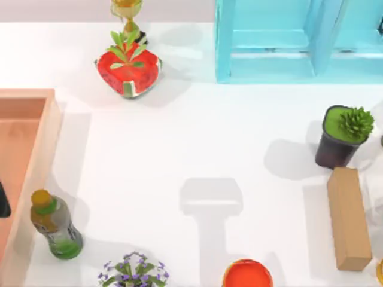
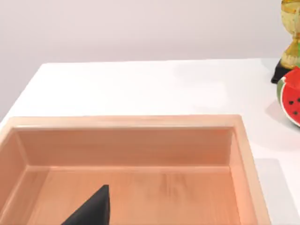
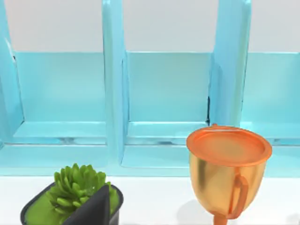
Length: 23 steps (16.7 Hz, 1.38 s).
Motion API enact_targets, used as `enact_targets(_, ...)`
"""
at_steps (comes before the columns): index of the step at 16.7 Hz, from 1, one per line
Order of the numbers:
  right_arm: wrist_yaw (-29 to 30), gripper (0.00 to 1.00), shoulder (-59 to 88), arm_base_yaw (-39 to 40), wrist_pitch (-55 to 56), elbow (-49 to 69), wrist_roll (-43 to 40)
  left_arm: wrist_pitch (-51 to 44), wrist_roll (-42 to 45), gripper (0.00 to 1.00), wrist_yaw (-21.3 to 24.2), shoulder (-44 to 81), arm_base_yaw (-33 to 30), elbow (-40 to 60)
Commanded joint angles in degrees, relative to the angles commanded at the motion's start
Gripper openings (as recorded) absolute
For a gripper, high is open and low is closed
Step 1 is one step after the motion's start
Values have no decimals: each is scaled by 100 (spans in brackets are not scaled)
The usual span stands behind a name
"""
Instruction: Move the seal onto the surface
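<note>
The seal (image 1: 247, 274) stands on the white surface (image 1: 197, 137) at its near edge, cut off by the frame, nothing gripping it. Left of the seal are purple flowers (image 1: 134, 270) and a green bottle (image 1: 55, 226). Beyond the bottle lies the wooden tray (image 1: 45, 143), with the left gripper (image 2: 93, 211) above its floor. I cannot tell how wide it stands or whether it holds anything. Right of the seal lies a tan block (image 1: 349, 218). Past it, the right gripper (image 3: 96, 210) hangs before the succulent pot (image 1: 338, 140), its opening equally unclear. Farthest from the seal stands the blue shelf (image 1: 269, 39).
</note>
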Motion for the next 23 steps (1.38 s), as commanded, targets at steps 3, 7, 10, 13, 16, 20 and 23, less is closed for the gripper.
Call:
enact_targets(3,0,100,0,0,0,0,0,-1038,304,100,0,1451,285,1081)
enact_targets(7,0,100,0,0,0,0,0,-2601,749,100,1,3749,711,2620)
enact_targets(10,0,100,0,0,0,0,0,-3722,1076,100,0,5224,1016,3725)
enact_targets(13,0,100,0,0,0,0,0,-4671,1363,100,-1,6495,1276,4712)
enact_targets(16,0,100,0,0,0,0,0,-5350,1576,100,-4,7435,1472,5474)
enact_targets(20,0,100,0,0,0,0,0,-5750,1702,100,-6,7976,1592,5945)
enact_targets(23,0,100,0,0,0,0,0,-5754,1704,100,-6,7982,1593,5950)
